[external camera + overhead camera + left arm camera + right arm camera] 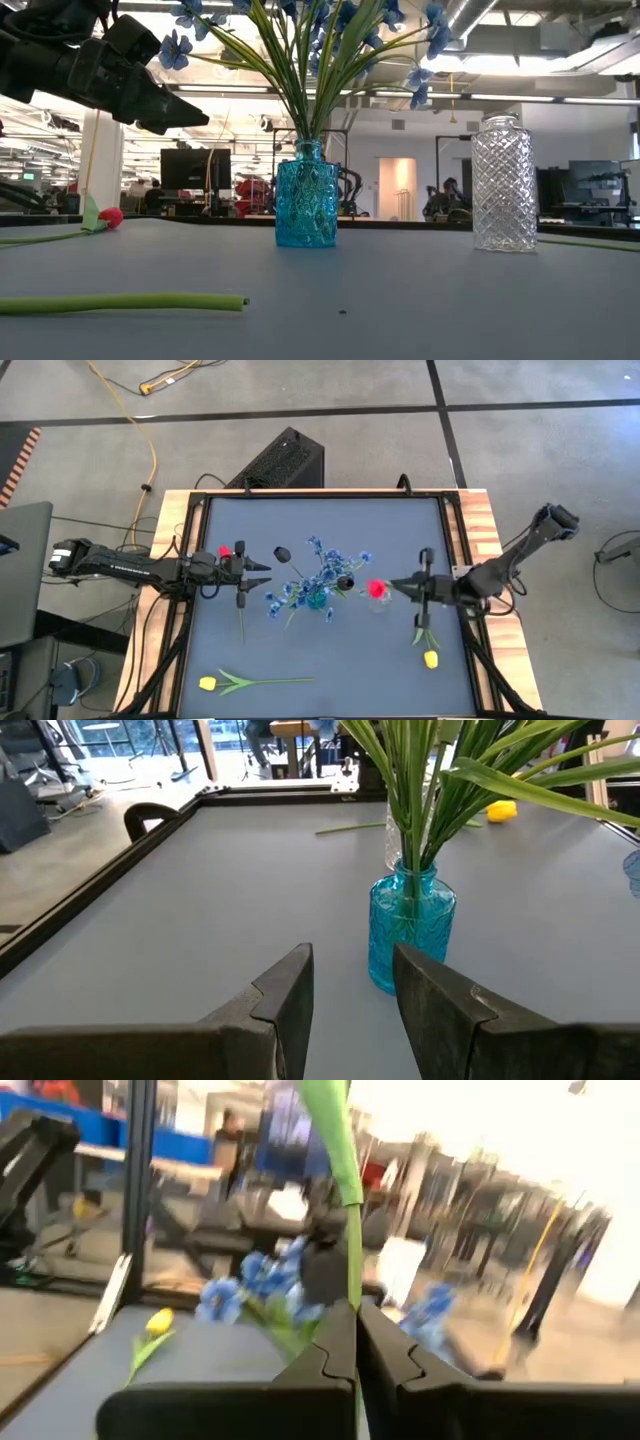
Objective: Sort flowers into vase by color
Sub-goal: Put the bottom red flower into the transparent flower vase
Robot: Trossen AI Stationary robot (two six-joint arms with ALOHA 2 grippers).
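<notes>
A blue glass vase (316, 599) (306, 205) stands mid-table and holds the blue flowers (325, 565). Beside it, toward the table's right, stands a clear glass vase (503, 185). My right gripper (393, 586) (355, 1315) is shut on a red tulip (376, 589), high over the clear vase. My left gripper (262, 572) (350, 960) hovers open and empty left of the blue vase. Another red tulip (225, 550) (110, 217) lies on the table under the left arm. Two yellow tulips (207, 683) (431, 658) lie near the near edge. Two dark buds (282, 553) (346, 582) show by the blue blossoms. My right gripper pinches the red tulip's green stem (352, 1260) between its two fingers. The fingers come level from the table's right and lie across the stem. The tulip is lifted clear of the table, with its blossom just past the fingertips in the high view.
A long green stem (120, 302) lies on the table close to the near edge. The table has a raised dark rim (195, 500) and wooden side rails. Bare grey table surface shows across the far half and the near middle.
</notes>
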